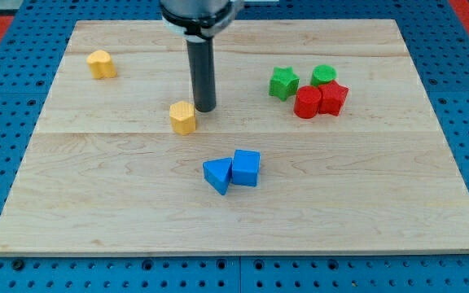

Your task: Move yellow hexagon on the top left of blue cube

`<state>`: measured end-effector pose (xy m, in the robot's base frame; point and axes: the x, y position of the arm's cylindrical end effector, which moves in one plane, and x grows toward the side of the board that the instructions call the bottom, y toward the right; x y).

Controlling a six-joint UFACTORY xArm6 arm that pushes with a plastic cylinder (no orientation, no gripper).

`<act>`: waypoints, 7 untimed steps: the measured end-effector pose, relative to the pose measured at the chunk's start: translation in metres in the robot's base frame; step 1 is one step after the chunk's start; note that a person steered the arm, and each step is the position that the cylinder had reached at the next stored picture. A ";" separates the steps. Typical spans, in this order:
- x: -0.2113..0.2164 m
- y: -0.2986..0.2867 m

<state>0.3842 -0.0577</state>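
The yellow hexagon [183, 118] lies on the wooden board left of centre. My tip [205, 109] stands just to its right and slightly above it in the view, touching or nearly touching its upper right side. The blue cube [247, 168] sits below and to the right of the hexagon, near the board's middle, with a blue triangular block [217, 175] pressed against its left side. The hexagon is up and to the left of the cube, some way apart from it.
A second yellow block [101, 63] lies at the view's top left. A green star [283, 83], a green cylinder [324, 75], a red cylinder [307, 102] and a red block [333, 97] cluster at the upper right. The board [381, 203] rests on a blue pegboard.
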 end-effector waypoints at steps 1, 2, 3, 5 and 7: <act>-0.006 -0.042; 0.032 -0.042; 0.058 0.002; 0.072 0.037; -0.022 -0.072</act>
